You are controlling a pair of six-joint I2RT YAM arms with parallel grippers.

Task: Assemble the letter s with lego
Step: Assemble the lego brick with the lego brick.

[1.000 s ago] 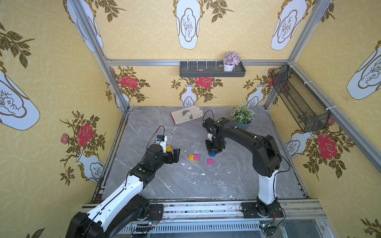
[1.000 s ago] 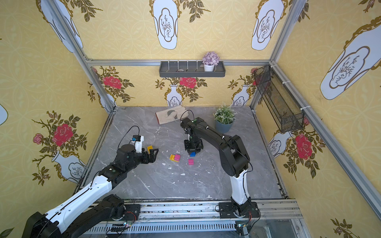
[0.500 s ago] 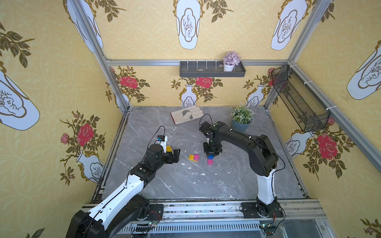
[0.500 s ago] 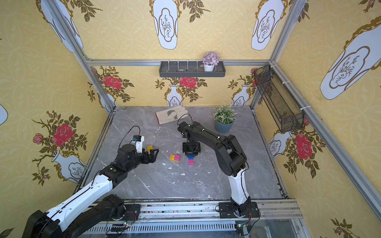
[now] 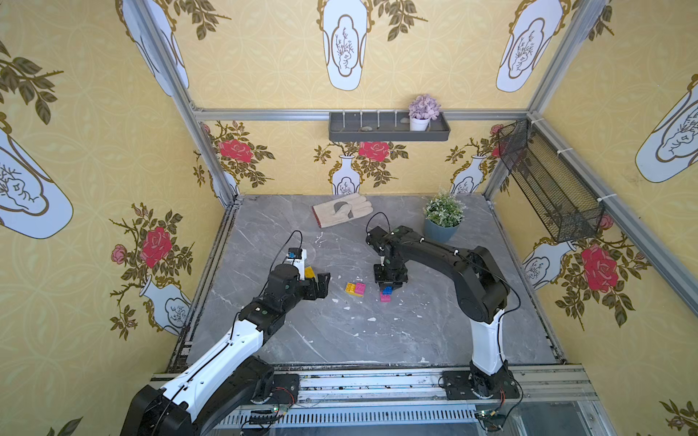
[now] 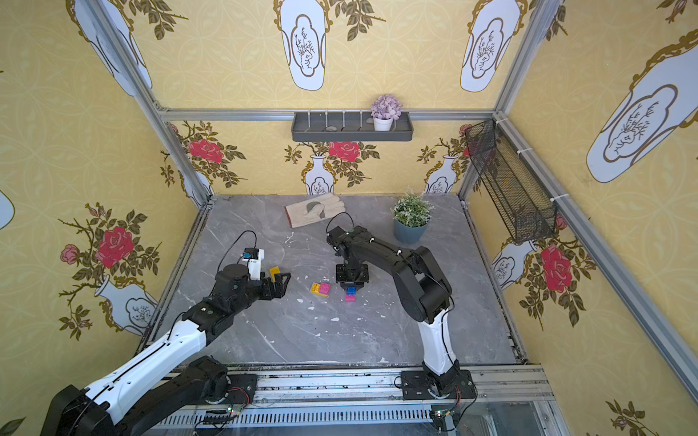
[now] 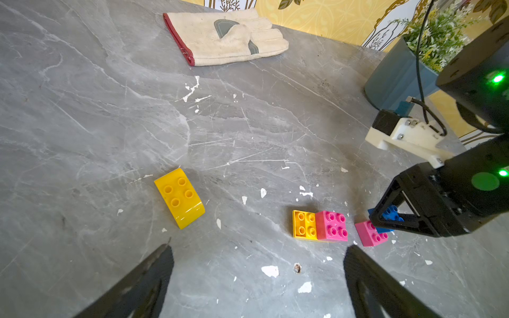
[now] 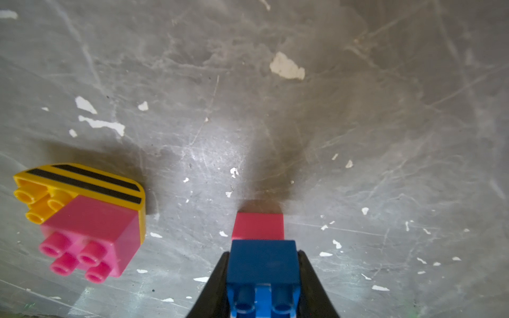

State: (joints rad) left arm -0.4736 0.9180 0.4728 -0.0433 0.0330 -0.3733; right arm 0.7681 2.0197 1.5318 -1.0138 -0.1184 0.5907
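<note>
Right gripper (image 8: 263,275) — now nearer pink brick (image 8: 258,225)

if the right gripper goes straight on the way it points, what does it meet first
Probably the loose pink square brick: it lies just beyond the blue brick held in the right gripper, ahead of the table. Whether they already touch is unclear.

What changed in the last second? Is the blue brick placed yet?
The right gripper, shut on the blue brick, came down over the loose pink brick; whether they are pressed together is unclear. The open left gripper, the yellow-pink pair and the loose yellow brick stayed put.
</note>
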